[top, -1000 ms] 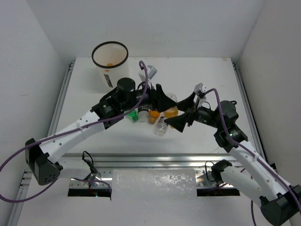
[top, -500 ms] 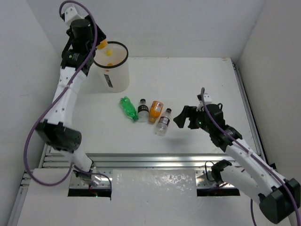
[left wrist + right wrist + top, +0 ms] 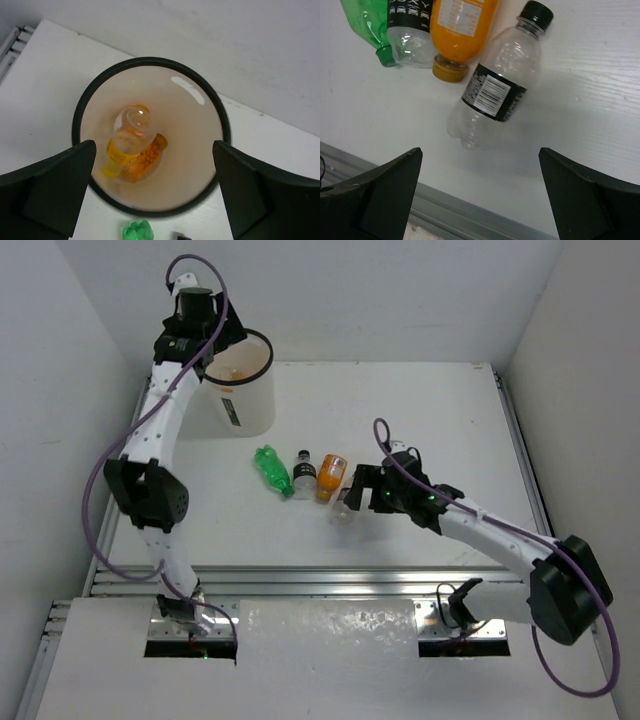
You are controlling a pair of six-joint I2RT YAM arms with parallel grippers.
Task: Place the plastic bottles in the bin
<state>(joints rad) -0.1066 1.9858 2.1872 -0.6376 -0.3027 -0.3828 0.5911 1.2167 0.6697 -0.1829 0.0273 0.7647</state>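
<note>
Carried to the bin (image 3: pixel 255 405), a clear bottle (image 3: pixel 125 144) with a yellow label is now dropped inside by the left tool (image 3: pixel 154 170) (jaws spread, empty), while the right tool (image 3: pixel 480 165), likewise spread, is hung over a clear bottle (image 3: pixel 505 65) on the desk (image 3: pixel 420 410), to be straddled and clamped next.

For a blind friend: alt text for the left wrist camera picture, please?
Looking down into the bin, with a clear, yellow-labelled bottle and an orange bottle inside. The left gripper, open, shows a dark finger in each lower corner; a green bottle peeks in below.
</note>
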